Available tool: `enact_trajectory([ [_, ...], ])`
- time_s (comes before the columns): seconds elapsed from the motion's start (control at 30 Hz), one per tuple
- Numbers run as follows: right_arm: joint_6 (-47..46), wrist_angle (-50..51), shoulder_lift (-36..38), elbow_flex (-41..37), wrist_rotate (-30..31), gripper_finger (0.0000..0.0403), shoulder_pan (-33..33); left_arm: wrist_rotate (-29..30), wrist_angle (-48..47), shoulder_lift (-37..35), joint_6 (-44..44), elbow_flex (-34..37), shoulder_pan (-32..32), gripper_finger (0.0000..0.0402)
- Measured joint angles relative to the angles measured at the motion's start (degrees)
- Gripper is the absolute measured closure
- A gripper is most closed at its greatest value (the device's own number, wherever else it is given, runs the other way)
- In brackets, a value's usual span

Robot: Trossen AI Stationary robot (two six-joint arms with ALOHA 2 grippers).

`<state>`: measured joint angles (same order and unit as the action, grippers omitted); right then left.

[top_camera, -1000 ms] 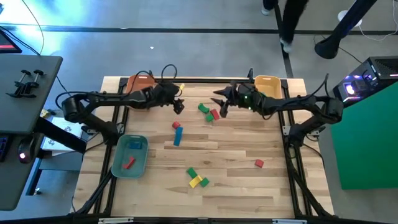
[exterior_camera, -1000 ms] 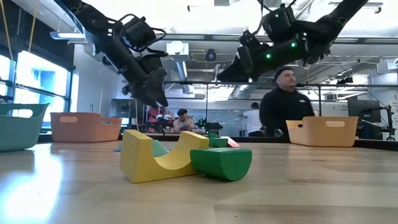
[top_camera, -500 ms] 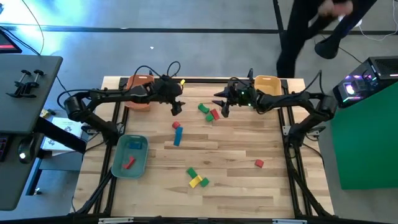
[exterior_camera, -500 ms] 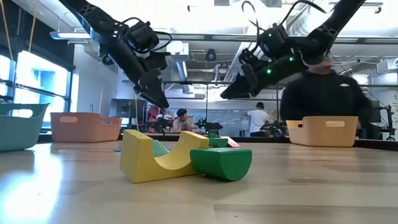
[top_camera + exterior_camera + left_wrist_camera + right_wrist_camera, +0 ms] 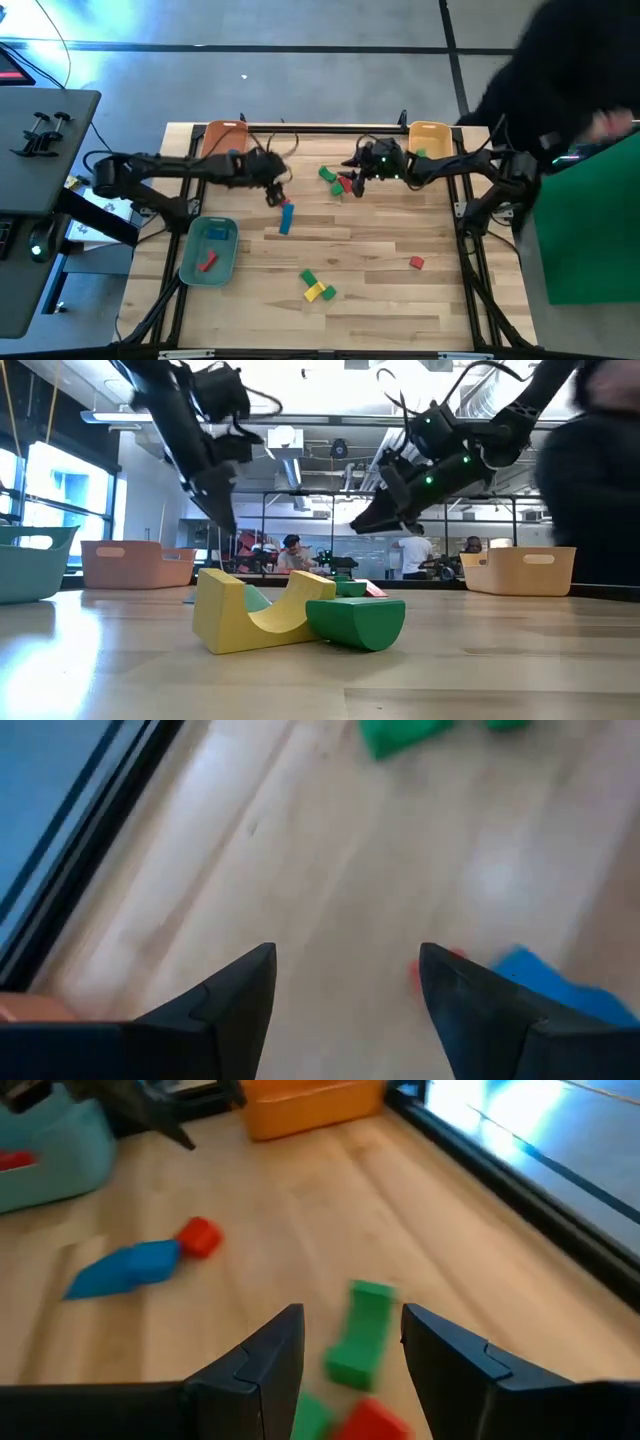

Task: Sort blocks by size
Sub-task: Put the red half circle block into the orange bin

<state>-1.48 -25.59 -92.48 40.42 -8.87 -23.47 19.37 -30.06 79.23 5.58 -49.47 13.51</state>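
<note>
A red block point(image 5: 207, 262) and a blue block lie in the teal tray point(image 5: 196, 271). Some other blocks point(image 5: 317, 288) lie scattered on the bench point(image 5: 380, 300) beside the tray. Both the left gripper point(image 5: 273, 193) and the right gripper point(image 5: 355, 186) have fingers apart, holding nothing.

Left wrist view: motion-blurred; green blocks point(image 5: 405, 734) cut by frame edge; red block point(image 5: 432, 967) mostly hidden behind a finger point(image 5: 470, 1005). Low view: person point(image 5: 600, 480) blurred, cropped at the edge, features indiscernible.
</note>
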Motion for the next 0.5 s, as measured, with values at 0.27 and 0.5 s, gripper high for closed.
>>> enact_trajectory([
  [0.27,0.25,0.05,0.14,0.00,-0.70,0.0238,8.63,3.01,-8.42,-1.25,20.10,0.00,-15.65,0.0178],
  [0.5,-1.57,-0.78,0.19,0.00,4.38,0.0238,15.71,7.78,-0.26,-1.25,36.68,8.44,-18.00,0.0176],
])
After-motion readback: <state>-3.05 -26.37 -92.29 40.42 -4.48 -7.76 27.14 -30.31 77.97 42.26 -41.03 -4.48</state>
